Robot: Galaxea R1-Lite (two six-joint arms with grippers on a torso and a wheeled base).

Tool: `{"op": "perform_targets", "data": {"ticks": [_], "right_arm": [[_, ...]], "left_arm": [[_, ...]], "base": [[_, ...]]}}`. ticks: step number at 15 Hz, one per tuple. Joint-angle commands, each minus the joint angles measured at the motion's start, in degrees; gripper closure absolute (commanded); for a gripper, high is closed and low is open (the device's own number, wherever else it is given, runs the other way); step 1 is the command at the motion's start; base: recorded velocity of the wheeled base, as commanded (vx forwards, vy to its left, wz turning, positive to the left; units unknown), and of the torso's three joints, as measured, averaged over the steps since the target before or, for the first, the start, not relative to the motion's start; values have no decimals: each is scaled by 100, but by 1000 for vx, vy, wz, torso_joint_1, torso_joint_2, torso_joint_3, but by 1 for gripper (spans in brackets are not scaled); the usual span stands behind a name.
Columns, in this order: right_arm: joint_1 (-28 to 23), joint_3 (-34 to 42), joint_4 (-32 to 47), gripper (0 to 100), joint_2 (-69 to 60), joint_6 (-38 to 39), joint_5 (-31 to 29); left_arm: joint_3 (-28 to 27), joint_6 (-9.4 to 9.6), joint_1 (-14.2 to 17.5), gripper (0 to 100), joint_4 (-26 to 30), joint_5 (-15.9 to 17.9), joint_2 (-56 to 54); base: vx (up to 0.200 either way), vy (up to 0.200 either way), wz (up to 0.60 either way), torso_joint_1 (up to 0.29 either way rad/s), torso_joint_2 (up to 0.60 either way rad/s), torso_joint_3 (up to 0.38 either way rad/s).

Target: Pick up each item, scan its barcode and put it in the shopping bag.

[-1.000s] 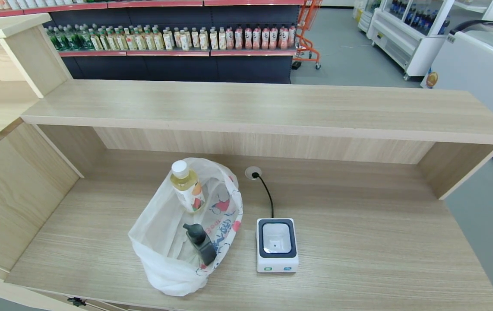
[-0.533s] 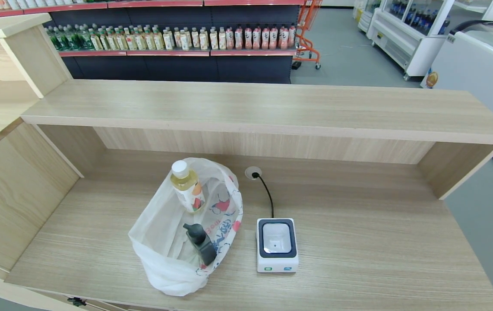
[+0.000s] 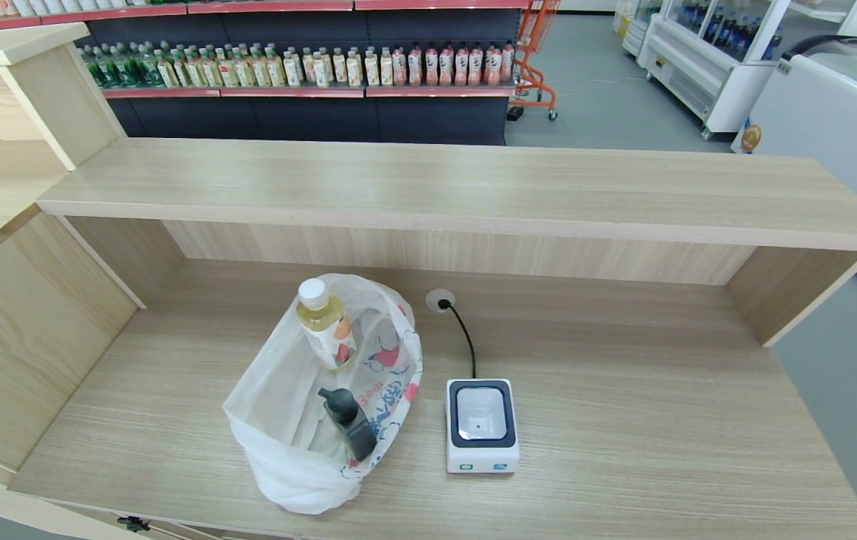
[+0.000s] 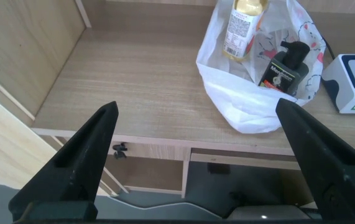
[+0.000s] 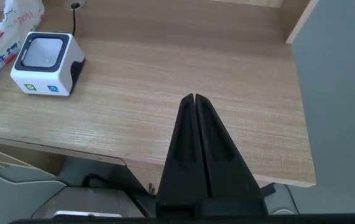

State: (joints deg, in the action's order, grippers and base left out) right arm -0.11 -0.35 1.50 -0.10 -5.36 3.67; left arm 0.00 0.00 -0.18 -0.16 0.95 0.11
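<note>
The white barcode scanner [image 3: 481, 424] sits face up on the wooden counter [image 3: 623, 420], its dark cable [image 3: 464, 337] running from its back to a round hole in the counter top. Just beside the scanner, on the robot's left, the white shopping bag [image 3: 286, 480] stands open with red and blue print on the side turned toward the scanner. Two items lie inside it. A black pump bottle [image 3: 350, 425] rests in the part of the bag nearest the scanner, and a yellow drink bottle [image 3: 326, 326] with a white cap leans upright at the bag's far side, farther from the scanner. The left gripper [image 4: 197, 107] hangs off the counter's front edge, beyond the bag from the scanner, its two black fingers spread very wide with nothing between them. The right gripper [image 5: 194, 99] is above the front edge on the scanner's other side, well apart from it, its fingers pressed flat together and gripping nothing. Past the raised wooden ledge [image 3: 473, 187] behind the scanner, store shelves [image 3: 301, 67] carry rows of drinks.
</note>
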Motion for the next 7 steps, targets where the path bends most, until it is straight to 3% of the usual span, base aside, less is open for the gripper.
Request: {"op": "perform_targets", "data": {"ticks": [1,7], "right_arm": [[2,0,-1,100,10,-9,2],[2,0,-1,100,10,-17,2]], "left_arm": [[0,0,1,0,-2,2,-2],[0,0,1,0,-2,2,-2]], "base": [[0,0,0,0,0,0],[0,0,0,0,0,0]]}}
